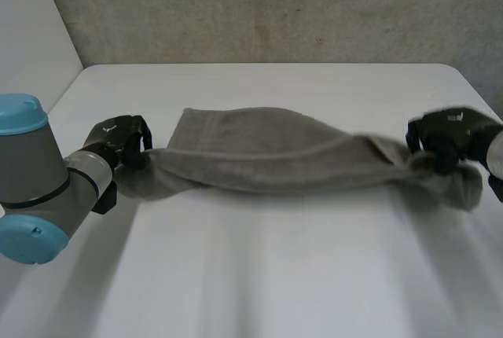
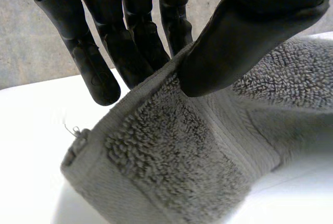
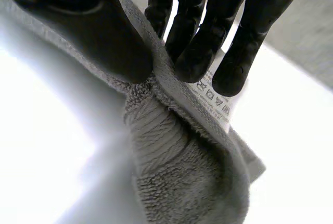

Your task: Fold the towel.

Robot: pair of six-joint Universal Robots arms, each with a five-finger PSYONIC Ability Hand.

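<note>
A grey towel stretches sideways across the middle of a white surface, bunched into a long band with one robot hand at each end. The left hand, on a grey arm with light-blue caps, holds the towel's left end. In the left wrist view its straight fingers lie behind the hem and the thumb presses the front, so the cloth is pinched between them; a loose thread sticks out at the corner below. The right hand holds the right end, which droops past it. In the right wrist view its fingers and thumb clamp a folded edge between them, with a white care label just under the fingertips. A shadow lies under the towel's near edge. A grey wall stands behind the surface.
</note>
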